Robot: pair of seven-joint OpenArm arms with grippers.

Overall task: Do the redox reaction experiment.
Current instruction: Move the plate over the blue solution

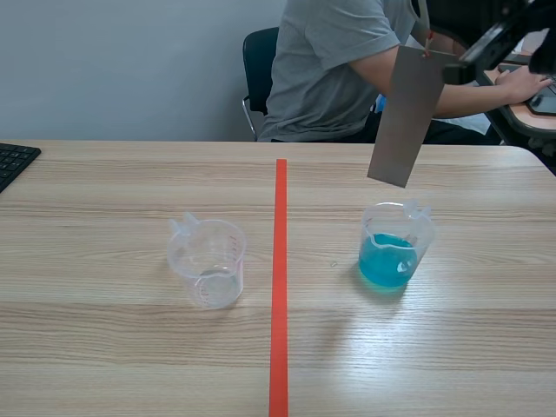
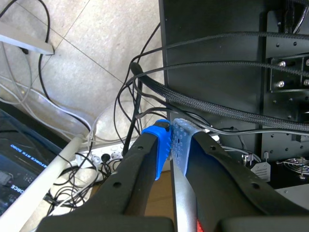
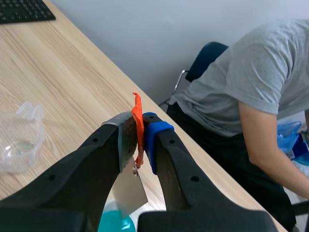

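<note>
A grey metal sheet point(image 1: 404, 117) hangs tilted in the air, its lower edge just above a clear beaker of blue liquid point(image 1: 395, 248). My right gripper point(image 1: 452, 65) is shut on the orange tab point(image 3: 138, 125) that the sheet hangs from, which sticks up between the fingers. In the right wrist view the sheet point(image 3: 129, 188) hangs under my right gripper point(image 3: 141, 123), over the blue liquid point(image 3: 113, 222). An empty clear beaker point(image 1: 207, 261) stands left of the red line. My left gripper point(image 2: 170, 128) is shut, off the table over floor cables.
A red tape line point(image 1: 280, 278) splits the table down the middle. A black keyboard point(image 1: 13, 161) lies at the far left edge. A person in a grey shirt point(image 1: 339, 69) sits across the table, arm stretched toward the right behind the sheet.
</note>
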